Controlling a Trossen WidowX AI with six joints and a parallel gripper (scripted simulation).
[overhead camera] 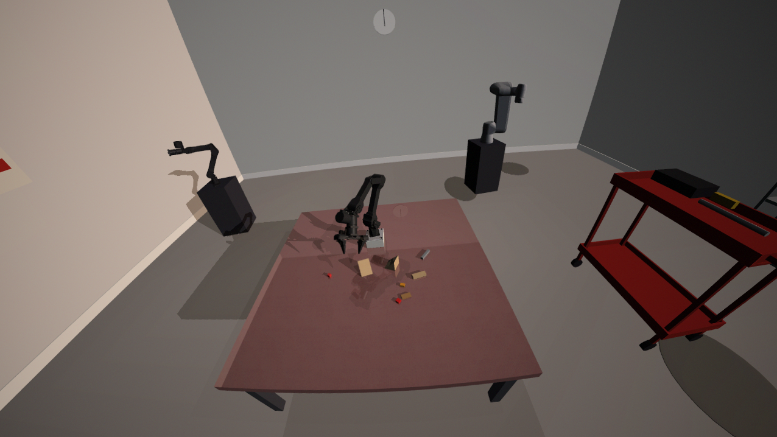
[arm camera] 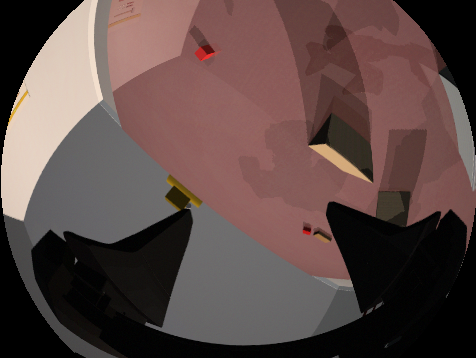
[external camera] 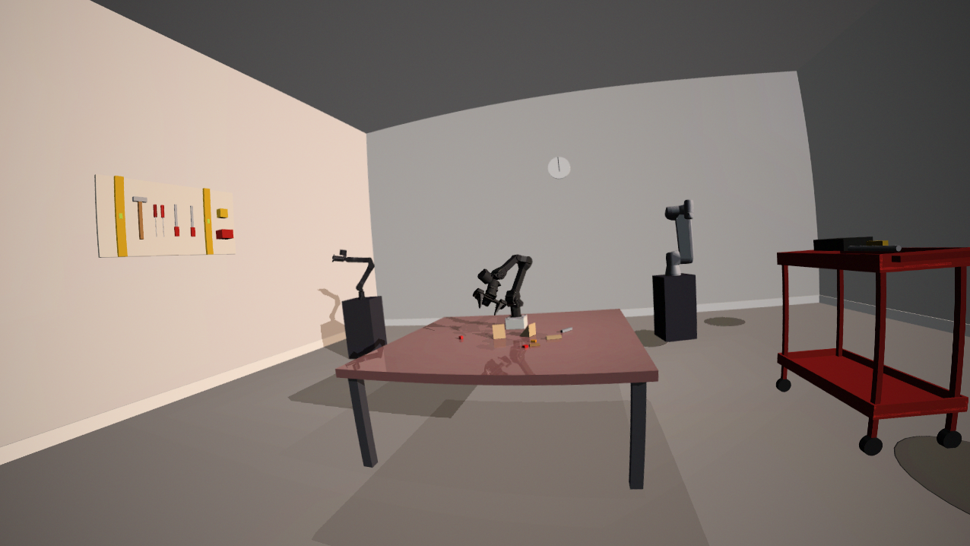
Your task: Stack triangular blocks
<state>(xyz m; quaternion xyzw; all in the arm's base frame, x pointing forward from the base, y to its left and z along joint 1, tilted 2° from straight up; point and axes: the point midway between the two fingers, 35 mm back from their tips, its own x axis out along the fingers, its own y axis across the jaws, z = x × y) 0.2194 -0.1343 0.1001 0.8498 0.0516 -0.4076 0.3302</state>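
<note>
One tan triangular block (overhead camera: pixel 364 267) (external camera: pixel 498 331) (arm camera: pixel 350 148) stands on the table left of centre, a broad light face toward the top and exterior views and its far side dark in the wrist view. The other triangular block (overhead camera: pixel 395 264) (external camera: pixel 530 330) (arm camera: pixel 393 202) stands apart to its right, turned differently; a finger partly hides it in the wrist view. Which faces are sloped is hard to tell. My gripper (overhead camera: pixel 352 252) (external camera: pixel 487 309) (arm camera: pixel 261 213) is open and empty, above the table, behind and slightly left of the left block, touching neither block.
A red cube (overhead camera: pixel 329 275) (arm camera: pixel 204 53) lies left. Right and in front lie a tan bar (overhead camera: pixel 418 274), a grey bar (overhead camera: pixel 425 254), an orange piece (overhead camera: pixel 402 284), a small tan block (overhead camera: pixel 405 295) and a red piece (overhead camera: pixel 398 300). My white base (overhead camera: pixel 375 239) is behind the blocks.
</note>
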